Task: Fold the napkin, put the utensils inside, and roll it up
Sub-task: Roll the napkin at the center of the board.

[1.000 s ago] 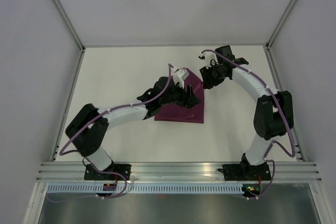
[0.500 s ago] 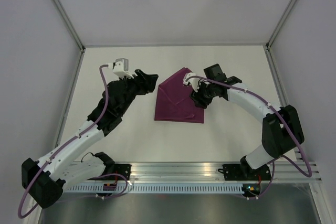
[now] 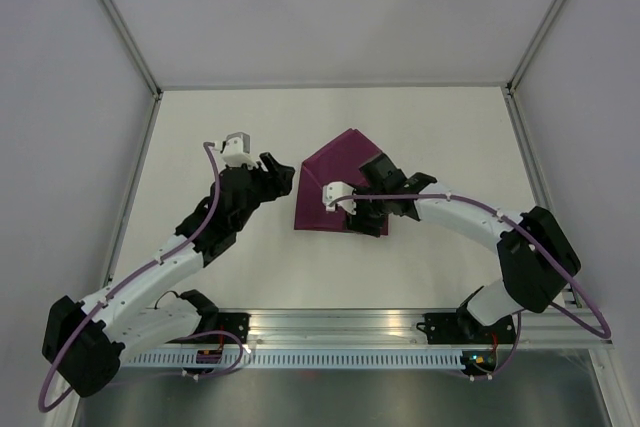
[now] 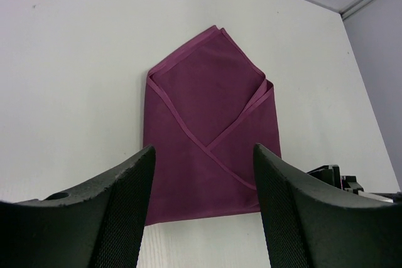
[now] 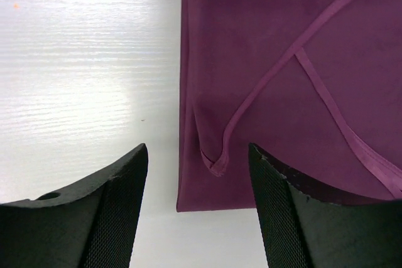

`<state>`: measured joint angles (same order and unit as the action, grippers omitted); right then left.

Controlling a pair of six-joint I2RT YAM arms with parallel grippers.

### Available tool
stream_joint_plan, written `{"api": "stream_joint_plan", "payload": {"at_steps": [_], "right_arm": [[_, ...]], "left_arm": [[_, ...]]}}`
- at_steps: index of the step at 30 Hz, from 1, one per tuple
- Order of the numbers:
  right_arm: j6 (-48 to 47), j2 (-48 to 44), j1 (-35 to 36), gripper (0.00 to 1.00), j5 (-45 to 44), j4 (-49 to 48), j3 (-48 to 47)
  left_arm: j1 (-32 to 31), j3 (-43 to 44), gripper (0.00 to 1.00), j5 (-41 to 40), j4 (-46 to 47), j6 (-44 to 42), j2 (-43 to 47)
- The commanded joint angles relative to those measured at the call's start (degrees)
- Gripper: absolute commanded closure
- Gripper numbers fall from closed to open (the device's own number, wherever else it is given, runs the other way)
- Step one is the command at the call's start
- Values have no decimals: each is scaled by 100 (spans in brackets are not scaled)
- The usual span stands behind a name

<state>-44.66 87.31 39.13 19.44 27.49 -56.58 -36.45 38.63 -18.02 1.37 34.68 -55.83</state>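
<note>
Locating the napkin (image 3: 335, 162): it lies folded to an envelope shape at mid-desk (image 3: 220, 117), point far, straight edge near, long axis running near to far. The right gripper (image 3: 358, 215) hangs over its near part, released and holding nothing; the near right corner shows between its fingers (image 5: 113, 205). The left gripper (image 3: 278, 173), also released and empty, stands just left of the napkin, apart from it. The right arm is nearer. No utensils are in view.

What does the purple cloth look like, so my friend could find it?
Start at the white table. Near its middle lies the napkin, a plum-purple cloth folded flat like an envelope, pointed at the far end. It is the only coloured thing there, partly under the right gripper.
</note>
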Motion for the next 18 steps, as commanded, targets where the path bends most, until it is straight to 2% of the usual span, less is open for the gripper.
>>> {"api": "stream_joint_plan", "payload": {"at_steps": [1, 9, 18], "right_arm": [[-420, 23, 147, 29, 200, -375, 138], [-446, 409, 358, 29, 368, -1104, 235], [-315, 1025, 367, 33, 341, -1403, 85]], "left_arm": [[-12, -75, 32, -193, 83, 285, 169], [-12, -128, 32, -263, -66, 189, 388], [-12, -189, 32, -290, -84, 48, 459]]}}
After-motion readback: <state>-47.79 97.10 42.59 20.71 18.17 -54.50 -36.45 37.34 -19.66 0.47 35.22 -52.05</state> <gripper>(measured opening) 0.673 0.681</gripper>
